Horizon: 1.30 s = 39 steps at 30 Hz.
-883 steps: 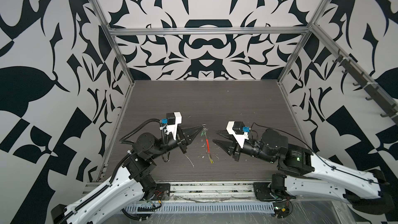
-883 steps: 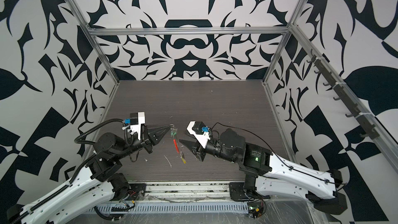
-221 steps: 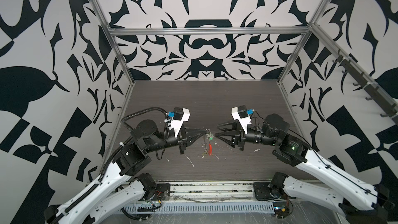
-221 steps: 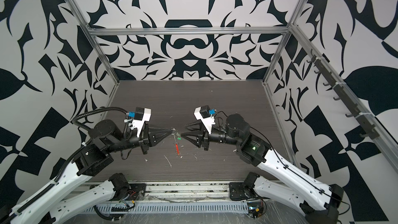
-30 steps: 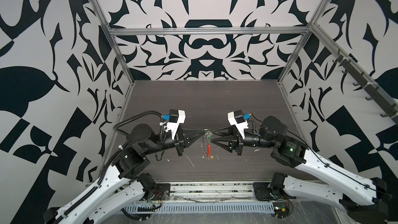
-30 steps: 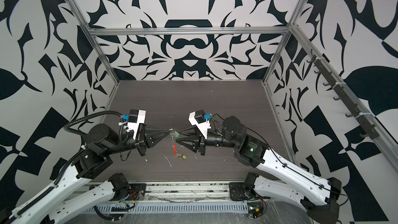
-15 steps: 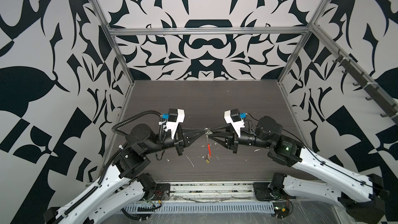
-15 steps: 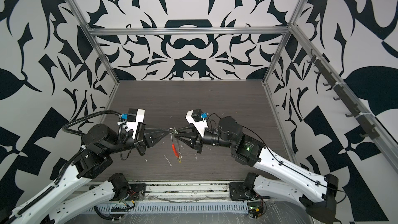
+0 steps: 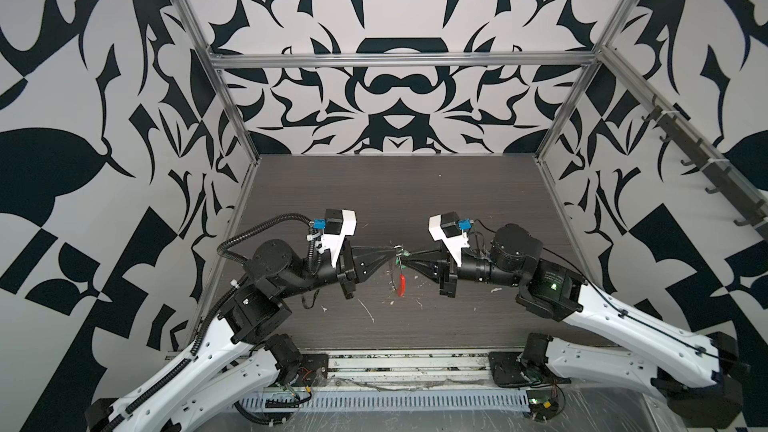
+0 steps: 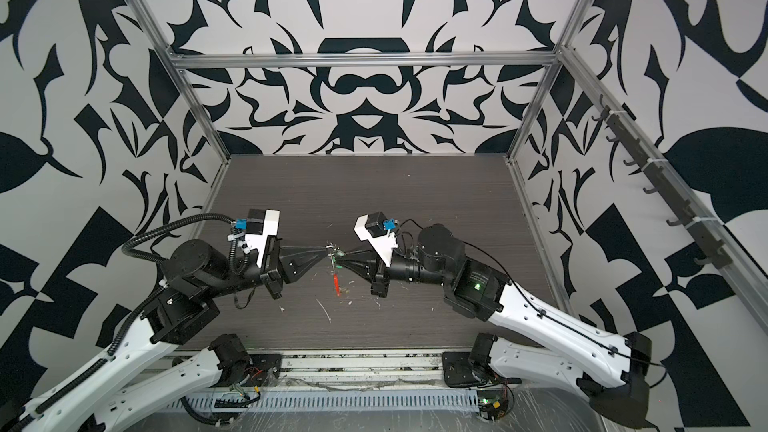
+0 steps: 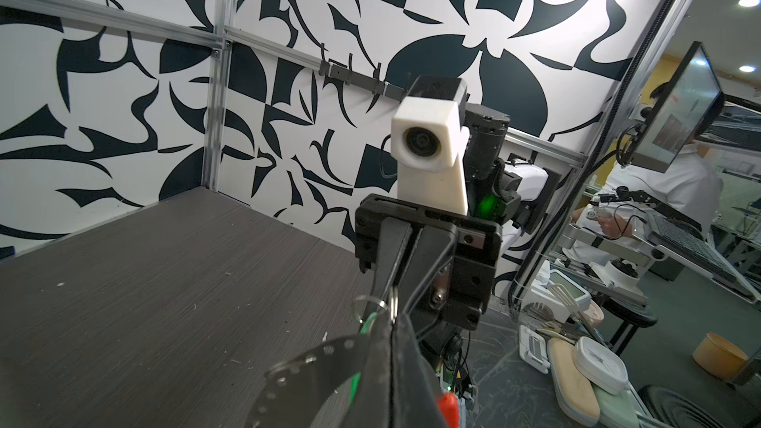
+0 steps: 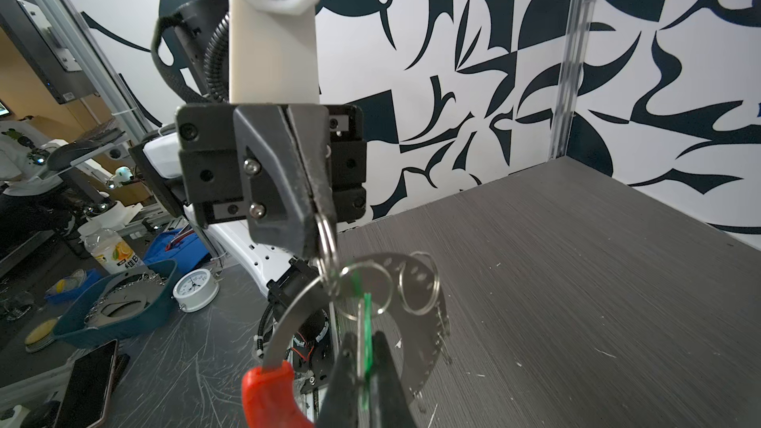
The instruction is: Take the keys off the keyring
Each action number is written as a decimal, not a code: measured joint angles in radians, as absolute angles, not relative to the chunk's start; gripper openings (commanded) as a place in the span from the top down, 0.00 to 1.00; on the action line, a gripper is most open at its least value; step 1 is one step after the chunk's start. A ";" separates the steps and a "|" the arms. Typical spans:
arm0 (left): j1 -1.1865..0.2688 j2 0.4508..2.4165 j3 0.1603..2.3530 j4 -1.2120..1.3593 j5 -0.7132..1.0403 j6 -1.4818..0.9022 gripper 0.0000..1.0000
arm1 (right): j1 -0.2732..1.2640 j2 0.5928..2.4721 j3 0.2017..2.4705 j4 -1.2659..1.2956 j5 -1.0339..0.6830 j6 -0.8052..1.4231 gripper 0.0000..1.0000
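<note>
Above the table [image 9: 374, 201] our left gripper [image 12: 313, 236] is clamped on a small split ring [image 12: 328, 236], the keyring [image 12: 290, 317] dangling from it; our right gripper [image 12: 361, 368] pinches the green-tagged key [image 12: 362, 323]; we judge the next move a steady pull working its ring off the hoop; the yellow-tagged key we cannot find in any view.

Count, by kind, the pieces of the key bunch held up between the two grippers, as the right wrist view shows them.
small split ring: 3
large hoop with red sleeve: 1
green-tagged key: 1
Total: 5
</note>
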State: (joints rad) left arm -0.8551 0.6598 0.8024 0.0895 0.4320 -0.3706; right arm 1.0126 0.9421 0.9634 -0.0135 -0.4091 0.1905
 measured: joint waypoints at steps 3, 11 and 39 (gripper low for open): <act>-0.855 0.650 0.788 0.098 0.413 -0.371 1.00 | 1.027 0.951 0.982 -0.049 -0.388 0.176 1.00; -0.856 0.631 0.760 0.135 0.389 -0.382 1.00 | 1.076 1.000 1.032 -0.118 -0.352 0.138 1.00; -0.857 0.625 0.735 0.171 0.393 -0.390 1.00 | 1.096 1.013 1.030 -0.116 -0.336 0.122 0.77</act>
State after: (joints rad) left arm -0.8570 0.6250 0.7345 0.1715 0.3931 -0.3904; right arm 1.0958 1.0130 1.0298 -0.1158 -0.3355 0.1223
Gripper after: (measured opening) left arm 0.041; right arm 0.133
